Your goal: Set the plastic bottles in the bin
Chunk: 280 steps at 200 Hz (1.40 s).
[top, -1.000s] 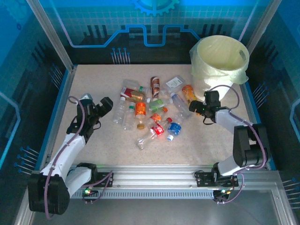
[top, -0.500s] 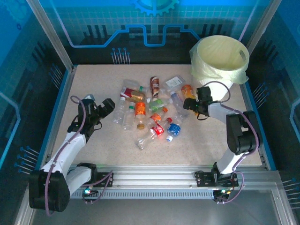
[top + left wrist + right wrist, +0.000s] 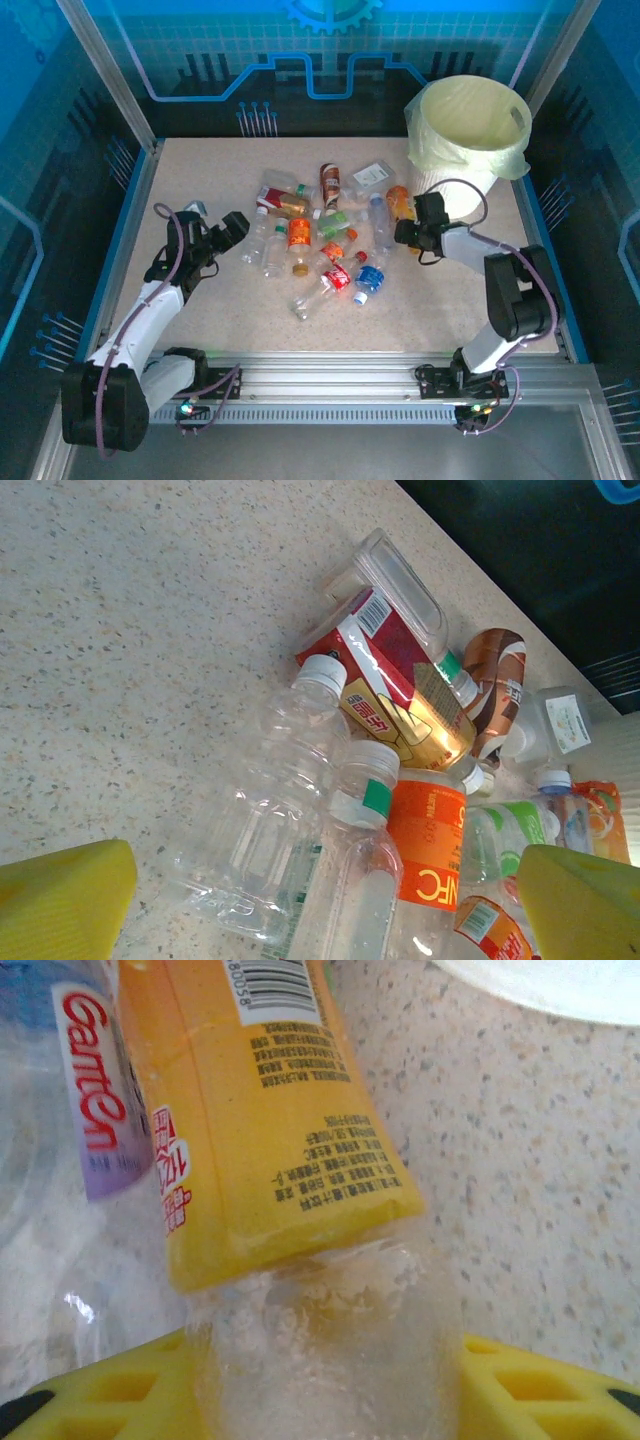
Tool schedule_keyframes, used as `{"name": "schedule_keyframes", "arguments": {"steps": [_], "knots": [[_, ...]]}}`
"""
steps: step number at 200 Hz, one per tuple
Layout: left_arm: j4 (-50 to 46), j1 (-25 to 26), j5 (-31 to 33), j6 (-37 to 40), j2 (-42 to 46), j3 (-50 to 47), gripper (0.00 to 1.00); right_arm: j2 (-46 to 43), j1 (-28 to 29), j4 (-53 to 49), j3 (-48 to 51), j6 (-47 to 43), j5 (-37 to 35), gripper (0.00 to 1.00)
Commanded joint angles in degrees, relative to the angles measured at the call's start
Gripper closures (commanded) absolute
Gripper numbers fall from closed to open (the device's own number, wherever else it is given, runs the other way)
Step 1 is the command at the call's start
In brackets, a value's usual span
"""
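Note:
Several plastic bottles [image 3: 320, 235] lie in a pile mid-table. My right gripper [image 3: 405, 232] is at the pile's right edge, below the bin [image 3: 425, 110]. In the right wrist view its yellow fingers [image 3: 540, 1390] press both sides of the clear base of an orange-labelled bottle [image 3: 270, 1110], which lies on the table; the gripper [image 3: 325, 1380] is closing on it. My left gripper [image 3: 232, 228] stands open just left of the pile. In the left wrist view its gripper [image 3: 320, 910] faces a clear bottle [image 3: 270, 810] and an orange-labelled one [image 3: 428, 845], touching neither.
A blue-labelled clear bottle [image 3: 90, 1110] lies against the orange-labelled bottle's left side. A red and gold carton and a brown bottle [image 3: 497, 675] lie at the pile's far side. A blue rail [image 3: 120, 240] edges the table on the left.
My right gripper has moved slightly left, up to the orange-labelled bottle, and is closing its fingers on the base. The left gripper has edged slightly toward the pile.

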<state>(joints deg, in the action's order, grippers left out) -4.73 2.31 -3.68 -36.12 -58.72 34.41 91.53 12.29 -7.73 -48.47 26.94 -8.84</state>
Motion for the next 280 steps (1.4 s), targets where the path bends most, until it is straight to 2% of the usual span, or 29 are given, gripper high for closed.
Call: {"name": "schedule_keyframes", "arguments": {"steps": [1,27,61,80,103,145,196,228,280], "knots": [[-1.82,0.02,-2.07,-1.46,-0.43,1.24,0.01,-7.24,0.91,-3.92,2.41,-1.96,-0.71,0.49],[-8.77,1.97,3.3,-2.84,-1.27,4.15,0.01,-14.94,1.5,-7.59,3.64,-3.44,0.96,0.51],[-16.64,8.19,10.72,-4.39,-2.76,8.52,0.01,-24.45,2.09,-11.85,1.58,-4.29,5.71,0.52],[-17.22,11.04,12.52,-6.27,-2.87,9.42,0.01,-27.1,2.22,-14.3,-3.08,-4.74,8.44,0.54],[-17.37,11.62,12.14,-8.66,-4.11,10.35,0.01,-27.68,2.29,-15.89,-9.58,-6.4,12.9,0.56],[-18.47,11.63,12.21,-8.32,-6.94,13.19,0.01,-24.18,0.88,-17.62,-23.93,-9.56,17.28,0.56],[-19.05,11.6,14.41,-9.7,-5.78,12.66,0.01,-15.72,-8.12,-18.93,-39.16,-10.38,18.2,0.55],[-17.84,11.58,18.05,-10.46,-2.38,10.02,0.01,-10.53,-14.24,-18.19,-43.4,-9.32,16.57,0.55],[-16.99,11.58,17.94,-7.12,1.31,8.53,0.01,-1.14,-20.49,-17.56,-49.89,-10.23,14.35,0.55]]}}
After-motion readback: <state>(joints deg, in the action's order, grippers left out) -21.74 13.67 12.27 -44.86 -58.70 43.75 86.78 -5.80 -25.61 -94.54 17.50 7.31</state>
